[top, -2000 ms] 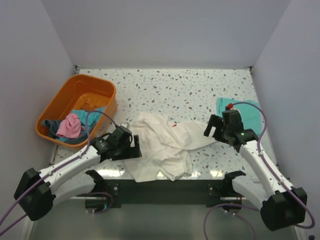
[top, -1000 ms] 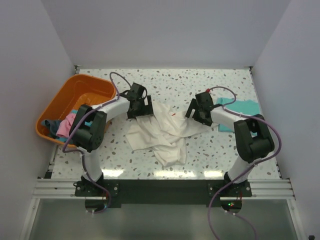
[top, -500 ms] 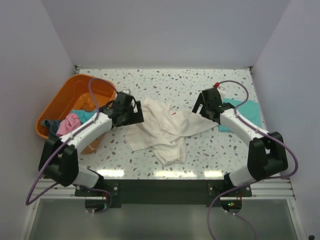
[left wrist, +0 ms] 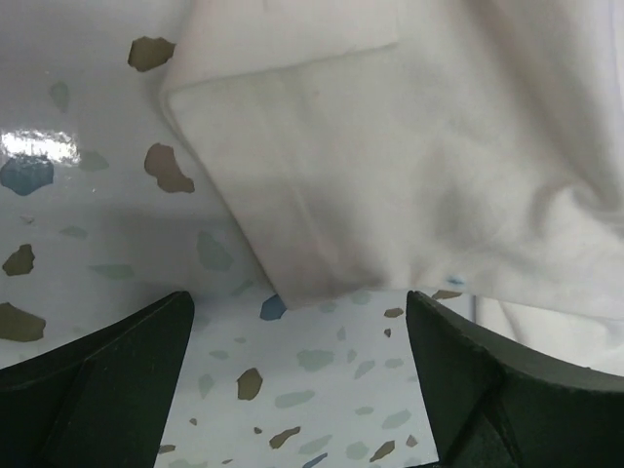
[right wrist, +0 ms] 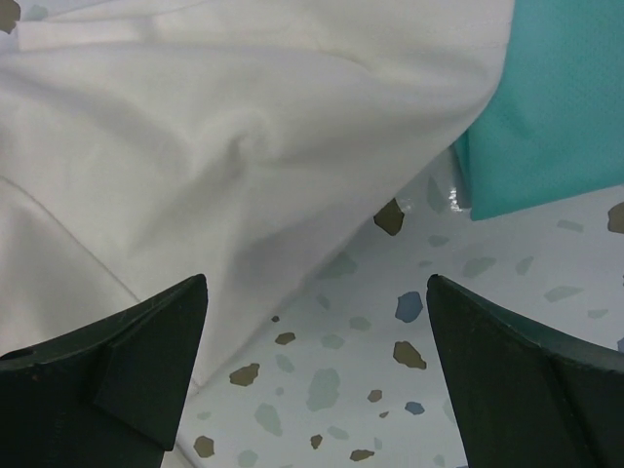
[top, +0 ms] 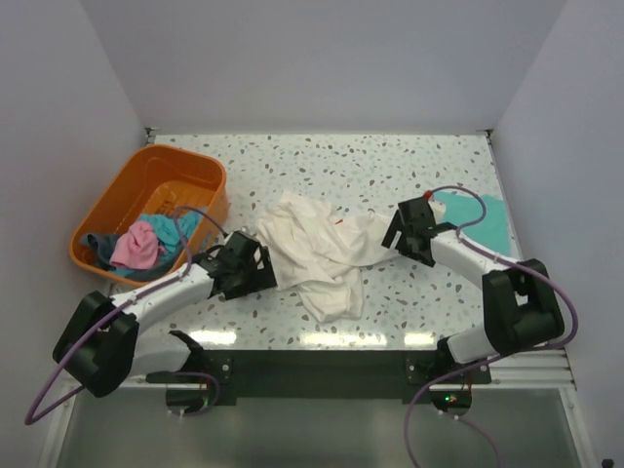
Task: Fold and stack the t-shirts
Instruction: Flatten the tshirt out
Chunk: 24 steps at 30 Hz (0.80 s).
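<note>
The cream-white t-shirt (top: 317, 255) lies crumpled in the middle of the table, a bit of its red print (top: 338, 221) showing. The teal-green t-shirt (top: 485, 220) lies flat at the right edge, partly behind the right arm. My left gripper (top: 257, 269) is low at the white shirt's near-left edge, open. In the left wrist view a folded corner of the white t-shirt (left wrist: 390, 166) lies just ahead of the left gripper (left wrist: 302, 375), with bare table between the fingers. My right gripper (top: 396, 234) is open at the shirt's right edge. The right wrist view shows white t-shirt (right wrist: 195, 146) and teal-green t-shirt (right wrist: 556, 107) ahead of the right gripper (right wrist: 317, 375).
An orange basket (top: 125, 185) stands at the far left holding a pink cloth (top: 135, 246) and a teal cloth (top: 172, 227). Grey walls close in the table on the left, back and right. The speckled tabletop (top: 390, 166) stretches behind the shirts.
Both grippers have come toward the near side along the white shirt's edges, the left from the far-left edge to the near-left edge. Both remain open.
</note>
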Each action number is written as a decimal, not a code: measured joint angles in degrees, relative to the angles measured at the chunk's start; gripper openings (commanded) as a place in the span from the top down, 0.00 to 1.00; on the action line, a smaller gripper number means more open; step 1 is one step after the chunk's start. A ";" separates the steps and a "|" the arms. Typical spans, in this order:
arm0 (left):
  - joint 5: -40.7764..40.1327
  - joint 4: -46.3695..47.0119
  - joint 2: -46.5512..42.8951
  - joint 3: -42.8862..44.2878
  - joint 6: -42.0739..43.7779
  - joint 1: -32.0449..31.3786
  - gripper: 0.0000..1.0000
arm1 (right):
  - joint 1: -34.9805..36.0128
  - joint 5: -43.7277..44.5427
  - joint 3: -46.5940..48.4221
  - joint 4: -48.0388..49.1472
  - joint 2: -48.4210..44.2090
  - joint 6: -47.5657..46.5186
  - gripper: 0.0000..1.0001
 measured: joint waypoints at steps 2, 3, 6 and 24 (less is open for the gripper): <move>0.07 2.29 0.98 0.00 -1.16 -0.07 0.16 | 0.00 -0.57 -0.17 1.40 1.66 0.39 0.04; 0.04 3.54 1.60 0.00 -1.64 -0.07 0.26 | 0.00 -0.96 -0.22 1.95 2.45 0.59 0.04; -0.72 6.64 3.74 0.24 -3.43 -0.07 0.64 | 0.00 -1.62 -0.24 3.43 4.48 1.40 0.09; -19.12 -0.24 5.95 12.74 -1.97 -0.22 1.00 | -0.42 3.02 2.71 5.35 7.02 3.30 1.00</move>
